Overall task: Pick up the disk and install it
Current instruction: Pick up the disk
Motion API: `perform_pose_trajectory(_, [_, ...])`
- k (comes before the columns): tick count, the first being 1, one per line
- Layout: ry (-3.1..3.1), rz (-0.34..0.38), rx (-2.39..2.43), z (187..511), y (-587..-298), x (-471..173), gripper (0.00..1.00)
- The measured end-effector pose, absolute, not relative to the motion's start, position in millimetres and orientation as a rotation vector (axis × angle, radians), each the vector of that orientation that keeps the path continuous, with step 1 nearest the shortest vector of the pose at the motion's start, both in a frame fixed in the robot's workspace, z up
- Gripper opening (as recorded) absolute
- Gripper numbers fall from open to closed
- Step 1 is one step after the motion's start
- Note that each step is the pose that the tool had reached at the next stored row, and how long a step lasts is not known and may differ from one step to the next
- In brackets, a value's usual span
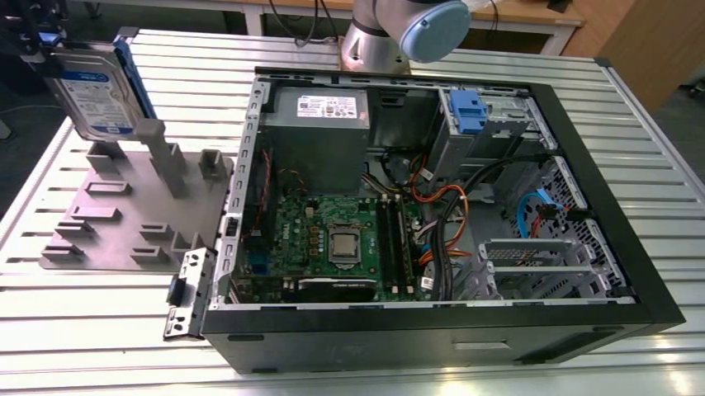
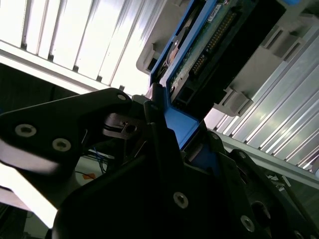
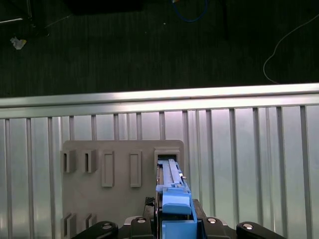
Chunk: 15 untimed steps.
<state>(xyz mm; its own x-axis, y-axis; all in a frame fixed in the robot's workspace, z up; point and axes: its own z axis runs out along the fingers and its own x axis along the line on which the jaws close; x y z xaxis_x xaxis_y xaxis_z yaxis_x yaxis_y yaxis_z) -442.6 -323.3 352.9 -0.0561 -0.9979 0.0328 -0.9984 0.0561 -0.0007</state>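
Slatted aluminium table [image 1: 650, 165] carries open black computer case [image 1: 441, 334], laid on its side, I reckon for top access to bays. Grey slotted fixture plate [image 1: 111, 223] beside it, on exterior view's left, stands parts on edge for grasping. Silver blue-railed hard disk [image 1: 97, 87] upright over its slot; can't tell if clear. Black gripper [image 3: 175, 221] clamped on disk's blue rail.

Setting: we log this as a robotics lab bench. A slatted aluminium table [image 1: 99, 330] carries the arm's base [image 1: 375, 45] and an open desktop computer case [image 1: 441, 338], with its motherboard [image 1: 330, 239] and wiring bare, well to one side of the gripper [image 3: 174, 226]. Under the gripper lies a grey slotted fixture plate [image 3: 119, 199]. Beyond the table edge we see dark floor [image 3: 124, 55] with loose cables [image 3: 192, 12].
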Motion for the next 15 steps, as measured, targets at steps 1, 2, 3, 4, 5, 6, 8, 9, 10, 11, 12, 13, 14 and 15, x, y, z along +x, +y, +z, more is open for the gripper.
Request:
perform_pose_trajectory(1, [-2.266, 0.036, 2.142, 353.2, -323.3, -442.6, 0.37])
perform_pose_trajectory(2, [-2.266, 0.036, 2.142, 353.5, -323.3, -442.6, 0.37])
perform_pose_trajectory(3, [-2.266, 0.036, 2.142, 353.8, -323.3, -442.6, 0.37])
perform_pose_trajectory(4, [-2.266, 0.036, 2.142, 354.0, -323.3, -442.6, 0.37])
perform_pose_trajectory(5, [-2.266, 0.036, 2.142, 354.2, -323.3, -442.6, 0.37])
perform_pose_trajectory(6, [-2.266, 0.036, 2.142, 354.5, -323.3, -442.6, 0.37])
perform_pose_trajectory(8, [-2.266, 0.036, 2.142, 354.7, -323.3, -442.6, 0.37])
perform_pose_trajectory(9, [-2.266, 0.036, 2.142, 354.7, -323.2, -442.6, 0.37])
perform_pose_trajectory(10, [-2.266, 0.036, 2.142, 354.8, -323.3, -442.6, 0.37])
perform_pose_trajectory(11, [-2.266, 0.036, 2.142, 354.9, -323.3, -442.6, 0.37])
perform_pose_trajectory(12, [-2.266, 0.036, 2.142, 355.0, -323.3, -442.6, 0.37])
perform_pose_trajectory(13, [-2.266, 0.036, 2.142, 355.1, -323.3, -442.6, 0.37])
perform_pose_trajectory(14, [-2.266, 0.036, 2.142, 355.2, -323.2, -442.6, 0.37])
perform_pose_trajectory(15, [-2.266, 0.036, 2.142, 355.4, -323.3, -442.6, 0.37])
